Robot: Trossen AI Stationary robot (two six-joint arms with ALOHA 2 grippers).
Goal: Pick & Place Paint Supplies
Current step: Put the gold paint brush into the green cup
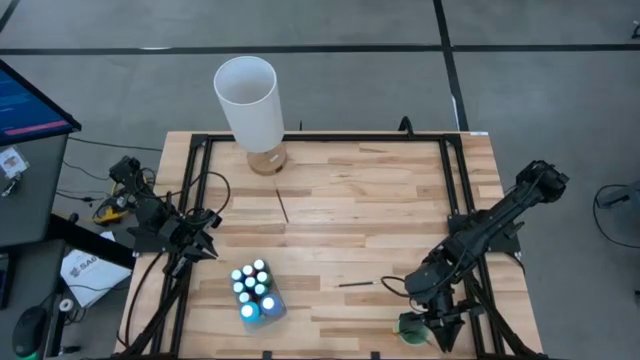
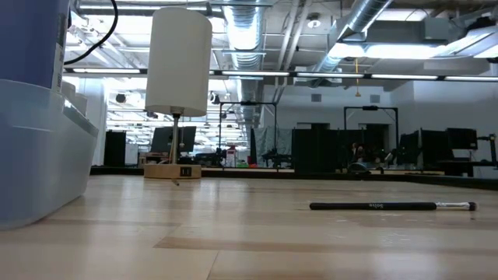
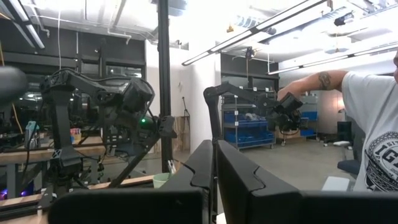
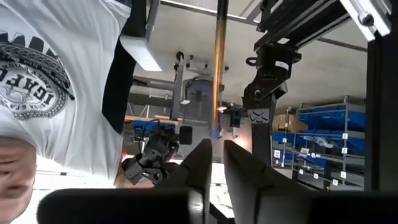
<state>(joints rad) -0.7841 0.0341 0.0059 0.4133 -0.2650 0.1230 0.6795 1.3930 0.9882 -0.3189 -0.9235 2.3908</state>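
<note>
- Left gripper [image 1: 207, 247] sits parked at the table's left edge, jaws pressed together and holding nothing; its own wrist view shows the two dark fingers [image 3: 205, 171] meeting and pointed across the table toward the other arm.
- Just to its right, near the front edge, stands the cluster of white-capped paint bottles [image 1: 255, 290], packed tightly in a clear tray; this is the nearest task item to the left arm.
- Farther back, a thin dark brush [image 1: 283, 206] lies on the wooden table [image 1: 370, 190], its long axis running roughly front to back, well apart from both arms.
- Behind that, at the table's rear edge, rises the tall white cylinder [image 1: 248, 100] on its small wooden base.
- Right of centre, a second dark brush [image 1: 355, 284] lies flat, long axis running left to right; the low view shows the same brush [image 2: 393, 206] lying lengthwise with its pale ferrule at one end.
- Right gripper [image 1: 442, 335] hangs at the front right corner, just beside a small green cup [image 1: 412, 325], carrying a thin brush; its wrist view shows the fingers [image 4: 245, 168] only a narrow slit apart.
- By this layout the right arm is the nearer one to that brush, which lies to its left and slightly back; a grasp would likely need the jaws set across the handle.
</note>
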